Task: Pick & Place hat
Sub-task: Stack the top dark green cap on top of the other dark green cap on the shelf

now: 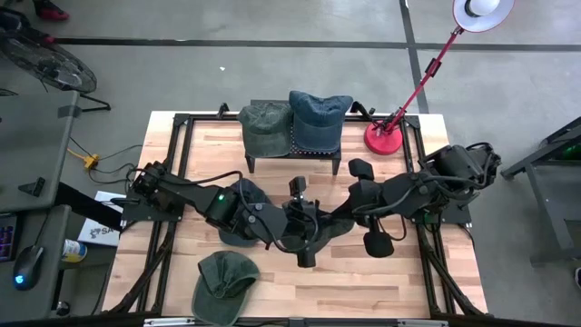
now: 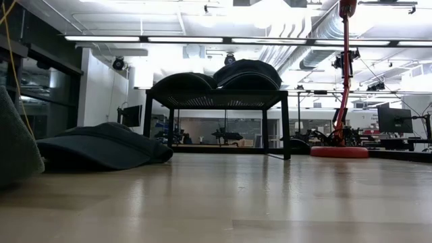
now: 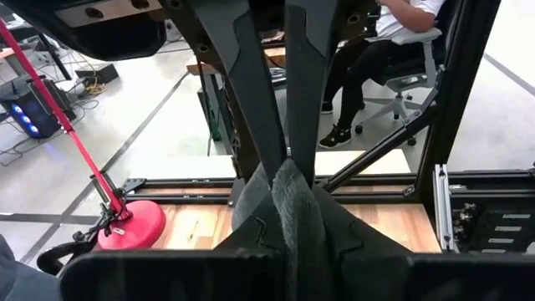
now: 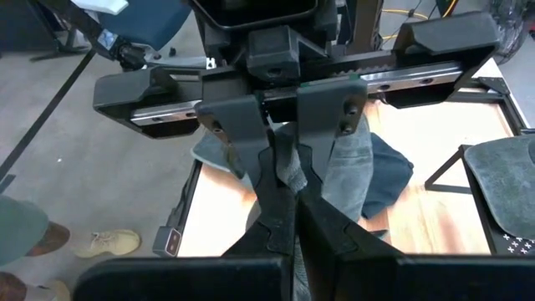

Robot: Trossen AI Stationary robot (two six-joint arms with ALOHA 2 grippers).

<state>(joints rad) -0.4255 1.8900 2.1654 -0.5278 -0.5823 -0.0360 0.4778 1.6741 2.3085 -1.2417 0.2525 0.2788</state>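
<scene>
A grey hat (image 4: pixel 288 171) is held in the air over the table's middle, between my two grippers, which meet tip to tip. My left gripper (image 3: pixel 288 209) reaches in from the table's left and is shut on it. My right gripper (image 4: pixel 292 205) reaches in from the right and is shut on it too. In the high view both grippers (image 1: pixel 320 225) hide most of the hat. A dark blue hat (image 1: pixel 238 213) lies on the table under the left arm. A green hat (image 1: pixel 222 277) lies near the near edge. The low view shows neither gripper. My left gripper pinches a bunched fold of the grey hat (image 3: pixel 291 196) between its two fingers, level, coming from the table's left. The cloth stands up between the fingers and is clear of the table. How many layers it holds cannot be told. My right gripper pinches the same grey fold (image 4: pixel 287 180) between its two fingers, slanting down, from the table's right, right against the left gripper's fingertips (image 4: pixel 251 155). More grey cloth (image 4: pixel 347 171) hangs beside the left fingers, off the table.
A black rack (image 1: pixel 295 154) at the far edge carries a green-grey hat (image 1: pixel 265 127) and a blue denim hat (image 1: pixel 318 118). A red lamp base (image 1: pixel 385 138) stands at the far right corner. A seated person (image 3: pixel 376 58) is beyond the table's right side.
</scene>
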